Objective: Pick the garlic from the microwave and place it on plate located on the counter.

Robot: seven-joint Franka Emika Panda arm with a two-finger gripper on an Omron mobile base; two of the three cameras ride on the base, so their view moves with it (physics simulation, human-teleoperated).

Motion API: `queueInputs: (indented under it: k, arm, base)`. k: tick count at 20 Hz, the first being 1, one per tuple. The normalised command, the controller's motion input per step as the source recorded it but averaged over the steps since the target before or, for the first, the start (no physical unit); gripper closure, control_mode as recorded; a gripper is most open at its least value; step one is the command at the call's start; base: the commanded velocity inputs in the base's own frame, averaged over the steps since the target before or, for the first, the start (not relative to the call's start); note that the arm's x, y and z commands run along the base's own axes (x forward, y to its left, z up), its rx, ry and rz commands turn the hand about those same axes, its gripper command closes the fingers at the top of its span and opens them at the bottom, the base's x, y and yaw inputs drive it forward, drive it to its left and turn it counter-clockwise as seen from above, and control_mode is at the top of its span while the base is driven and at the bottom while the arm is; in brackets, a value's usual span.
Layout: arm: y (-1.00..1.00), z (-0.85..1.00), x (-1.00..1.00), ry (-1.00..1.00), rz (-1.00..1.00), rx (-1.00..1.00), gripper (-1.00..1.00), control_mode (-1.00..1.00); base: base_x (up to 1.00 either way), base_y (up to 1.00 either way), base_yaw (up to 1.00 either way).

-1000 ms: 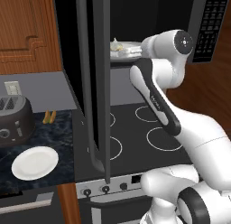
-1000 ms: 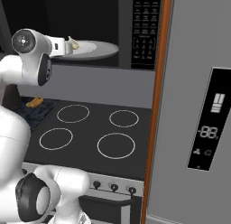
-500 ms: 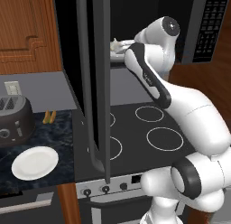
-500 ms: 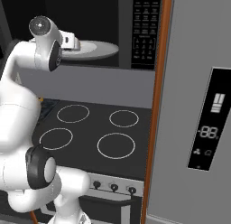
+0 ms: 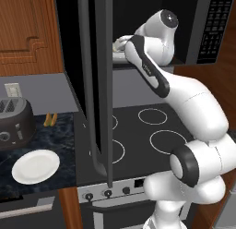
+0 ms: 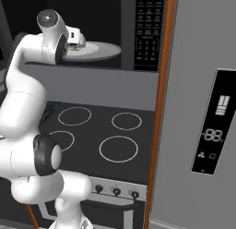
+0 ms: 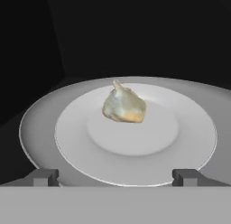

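Hand view: 1 garlic on 1 dish, hand spread.

Garlic on turntable dish, tool wide.

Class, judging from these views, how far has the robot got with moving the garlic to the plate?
Done: the black microwave's door stands open. In hand: the open gripper faces the pale lumpy garlic bulb, which rests ungrasped on the turntable dish. Left: grasping, carrying, placing on the small white plate.
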Motion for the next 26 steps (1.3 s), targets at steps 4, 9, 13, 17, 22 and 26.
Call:
queueInputs:
  k: [4, 9, 13, 17, 22, 26]
  arm:
    - [0.00, -0.27, 0.21, -0.06, 0.00, 0.00, -1.00, -1.00]
    - [0.01, -0.10, 0.32, 0.00, 0.00, 0.00, -1.00, -1.00]
    - [0.01, -0.01, 0.37, 0.00, 0.00, 0.00, -1.00, -1.00]
    - [0.02, 0.00, 0.36, 0.00, 0.00, 0.00, -1.00, -1.00]
    - [0.06, 0.00, 0.27, 0.00, 0.00, 0.00, -1.00, -1.00]
    - [0.13, 0.00, 0.18, 0.00, 0.00, -0.02, -1.00, -1.00]
  base:
    - [0.00, 0.00, 0.00]
    - [0.00, 0.00, 0.00]
    - [0.00, 0.00, 0.00]
    - [0.00, 0.00, 0.00]
    - [0.00, 0.00, 0.00]
    - [0.00, 0.00, 0.00]
